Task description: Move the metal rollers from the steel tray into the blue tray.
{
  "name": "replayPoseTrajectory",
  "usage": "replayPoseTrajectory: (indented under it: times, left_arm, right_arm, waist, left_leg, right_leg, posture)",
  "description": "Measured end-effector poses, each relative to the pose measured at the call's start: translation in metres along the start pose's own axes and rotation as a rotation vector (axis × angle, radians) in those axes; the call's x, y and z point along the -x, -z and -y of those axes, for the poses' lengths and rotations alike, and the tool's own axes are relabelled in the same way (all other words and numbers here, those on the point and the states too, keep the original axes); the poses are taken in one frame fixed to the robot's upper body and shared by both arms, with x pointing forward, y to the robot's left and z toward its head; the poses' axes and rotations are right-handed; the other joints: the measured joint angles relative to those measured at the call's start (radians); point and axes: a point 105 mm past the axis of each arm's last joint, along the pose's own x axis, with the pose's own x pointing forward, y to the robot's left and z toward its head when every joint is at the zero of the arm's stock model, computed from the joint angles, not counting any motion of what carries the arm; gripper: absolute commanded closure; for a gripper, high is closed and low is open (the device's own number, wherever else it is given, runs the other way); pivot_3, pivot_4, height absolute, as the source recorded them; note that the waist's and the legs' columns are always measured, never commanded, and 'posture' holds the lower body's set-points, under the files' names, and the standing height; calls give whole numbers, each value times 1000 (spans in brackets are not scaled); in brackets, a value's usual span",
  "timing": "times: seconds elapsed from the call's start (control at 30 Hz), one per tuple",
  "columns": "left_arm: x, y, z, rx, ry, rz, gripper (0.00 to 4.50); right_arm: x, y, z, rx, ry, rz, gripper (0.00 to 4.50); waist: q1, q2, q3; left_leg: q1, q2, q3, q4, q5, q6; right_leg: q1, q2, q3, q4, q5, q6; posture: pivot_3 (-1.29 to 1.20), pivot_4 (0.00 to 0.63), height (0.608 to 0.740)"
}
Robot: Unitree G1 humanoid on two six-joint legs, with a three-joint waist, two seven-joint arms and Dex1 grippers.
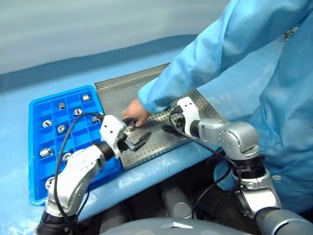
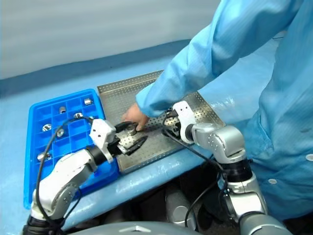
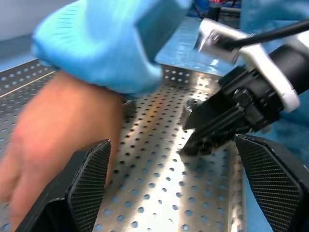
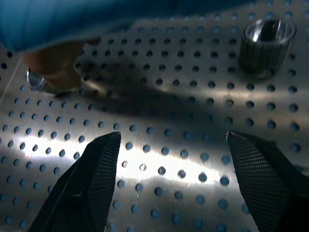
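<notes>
blue tabletop (image 1: 19, 205): blue tray (image 1: 34, 105) holds perhaps nine metal rollers (image 1: 61, 105).

A person's hand (image 1: 135, 111) rests in the middle of the steel tray (image 1: 120, 88), and the blue sleeve (image 1: 195, 73) stretches over the tray's far right part. They do not block the way between the two grippers. The left gripper (image 1: 135, 141) and the right gripper (image 1: 171, 128) both hang wide apart over the tray's near edge, close on each side of the hand. The far left part of the steel tray is bare. The blue tray (image 1: 34, 110) lies just beside it, with the left arm above it.
</notes>
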Motion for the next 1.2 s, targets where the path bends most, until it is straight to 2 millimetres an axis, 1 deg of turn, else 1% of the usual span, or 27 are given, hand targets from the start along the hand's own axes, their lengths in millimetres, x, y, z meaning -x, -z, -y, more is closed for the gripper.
replayPoseTrajectory:
  times: [0.03, 0.1, 0.17, 0.2, 0.27, 0.33, 0.37, 0.47, 0.6, 0.67, 0.87, 1.2]
  left_arm:
    - [2, -1, -10, -31, -51, -8, 31]
    - [3, -2, -26, -71, -145, -23, 31]
    - [8, 0, -46, -97, -242, -52, 31]
    - [10, 0, -52, -104, -263, -63, 31]
    - [10, 2, -53, -105, -257, -86, 31]
    - [11, 6, -54, -96, -264, -115, 31]
    - [12, 8, -56, -101, -274, -125, 31]
    - [17, 12, -66, -188, -316, -187, 31]
    - [19, 15, -67, -193, -323, -204, 31]
    - [19, 15, -68, -194, -322, -210, 31]
    - [32, 21, -72, -183, -350, -234, 31]
    - [36, 23, -70, -179, -343, -241, 31]
  right_arm:
    - [0, -5, 0, 41, 10, 45, 800]
    - [2, -10, 1, 116, 15, 100, 800]
    - [1, -14, -8, 130, -22, 168, 800]
    - [-1, -14, -14, 112, -44, 197, 800]
    - [-7, -14, -28, 82, -95, 237, 800]
    - [-12, -14, -34, 86, -118, 266, 800]
    - [-13, -15, -36, 89, -132, 279, 800]
    - [-20, -16, -47, 87, -194, 313, 800]
    - [-35, -10, -61, 106, -266, 296, 800]
    - [-40, -6, -63, 120, -275, 282, 800]
    - [-58, 9, -62, 114, -290, 233, 800]
    - [-75, 18, -71, 94, -319, 199, 800]
  waist:
    - [5, 0, 0]
    - [16, 0, 0]
    - [25, 0, 0]
    - [27, 0, 0]
    - [33, 0, 0]
    - [44, 0, 0]
    - [47, 0, 0]
    - [56, 0, 0]
    - [61, 1, 0]
    - [65, 0, 0]
    - [77, 1, 0]
    - [112, 1, 0]
  left_leg:
    - [-1, 0, 0, -1, -1, -1]
    - [-2, -1, -2, -1, -2, -1]
    - [-5, -2, -4, -1, -4, 0]
    - [-6, -2, -4, -1, -4, -1]
    - [-12, -2, -3, -1, -4, -1]
    - [-14, -3, -2, 0, -4, -1]
    - [-14, -4, -2, 0, -4, -1]
    - [-13, -4, -2, 0, -4, -1]
    - [-13, -3, -2, 0, -4, -1]
    - [-13, -3, -2, 0, -4, -2]
    - [-13, -3, -2, 0, -4, -2]
    - [-12, -2, -2, 0, -3, -3]
  right_leg:
    - [0, 0, 0, 0, 1, 3]
    - [-1, 0, 0, -1, 1, 2]
    - [-2, -1, -1, -1, 1, 2]
    - [-4, -1, -1, -1, 1, 2]
    - [-10, -2, -1, 0, 1, 2]
    - [-13, -4, -1, 0, 2, 2]
    - [-13, -5, -1, 0, 2, 2]
    - [-13, -5, -2, 1, 2, 2]
    - [-13, -6, -3, 1, 3, 1]
    - [-13, -6, -4, 1, 3, 0]
    - [-13, -6, -4, 1, 4, 0]
    - [-13, -6, -5, 1, 5, -2]
  posture:
    - [-223, 150, 740]
    - [-219, 150, 740]
    - [-217, 150, 740]
    - [-218, 150, 740]
    - [-219, 150, 740]
    - [-217, 150, 740]
    - [-215, 150, 740]
    - [-206, 150, 740]
    - [-187, 150, 740]
    - [-167, 150, 740]
    - [-148, 150, 740]
    - [-123, 150, 740]
